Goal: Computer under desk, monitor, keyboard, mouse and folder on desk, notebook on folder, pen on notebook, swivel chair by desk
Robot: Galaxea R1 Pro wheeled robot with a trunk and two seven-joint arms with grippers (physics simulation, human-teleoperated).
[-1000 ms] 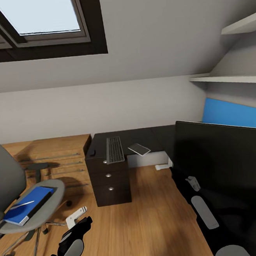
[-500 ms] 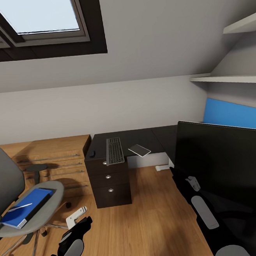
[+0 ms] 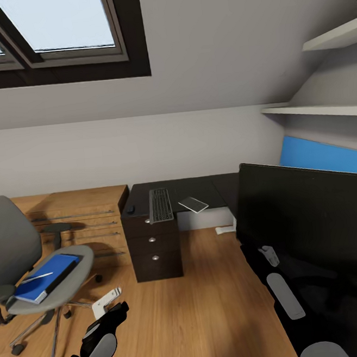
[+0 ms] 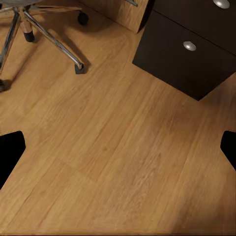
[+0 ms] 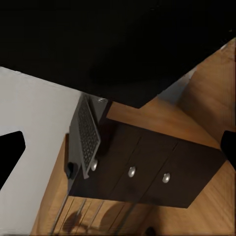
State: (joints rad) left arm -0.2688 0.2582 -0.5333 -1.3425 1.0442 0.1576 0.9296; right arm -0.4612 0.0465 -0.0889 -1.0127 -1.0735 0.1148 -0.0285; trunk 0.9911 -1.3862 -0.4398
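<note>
- Shifted as a whole against the earlier head views: swivel chair (image 3: 22, 259), drawer unit (image 3: 152, 245) and monitor (image 3: 307, 215) all sit slightly elsewhere, so camera motion, not motion of the things.
- Nothing rearranged among the things themselves; task looks no further along.
- Left tool (image 3: 106, 304) low over bare floor (image 4: 118, 162), dark fingers wide apart at the edges of the left wrist view, nothing between them: open and empty.
- Right tool (image 3: 269, 255) against the black monitor; dark finger tips spread at both edges of the right wrist view, so open, holding nothing.
- Blue folder (image 3: 43, 276) lying on the chair seat, pen (image 3: 36, 278) resting on top of it; both yet to go to the worktop (image 3: 193, 188).
- Keyboard (image 3: 160, 205) on the glossy black worktop above the drawers, mouse (image 3: 130, 209) just beside it, grey notebook (image 3: 193, 204) near its other side.
- Monitor close on the robot's right; base hidden, so footing cannot be told.
- Attic bedroom: sloped ceiling, skylight (image 3: 54, 26), wooden chest (image 3: 79, 221) against the wall, wall shelves (image 3: 325, 110), blue panel (image 3: 324, 156).
</note>
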